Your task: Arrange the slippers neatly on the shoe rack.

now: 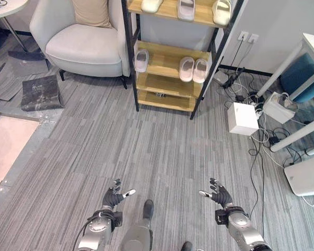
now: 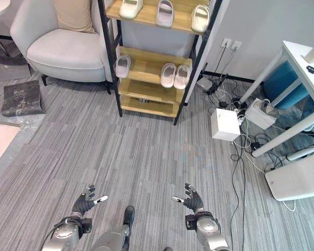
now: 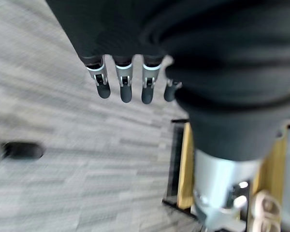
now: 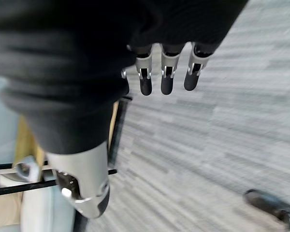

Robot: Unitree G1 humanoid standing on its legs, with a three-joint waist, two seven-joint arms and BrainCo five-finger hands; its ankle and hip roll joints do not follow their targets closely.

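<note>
Both hands, left (image 1: pixel 114 198) and right (image 1: pixel 220 196), hover over carpet (image 1: pixel 162 151), fingers spread, empty. Slippers (image 1: pixel 193 69) sit on the rack (image 1: pixel 170 83), well apart from them. Right eye view shows more of the desk.

Readable text: none that I can make out from here.
Slippers (image 1: pixel 187 68): no print legible on the straps or soles.
Shoe rack (image 1: pixel 169 85): bare wood shelves and black frame, no label to be seen.
White box (image 1: pixel 242 118) on the floor: plain faces, nothing readable.
White appliance (image 2: pixel 295 180) by the desk: a small round dark mark on its top, too small to read.
</note>
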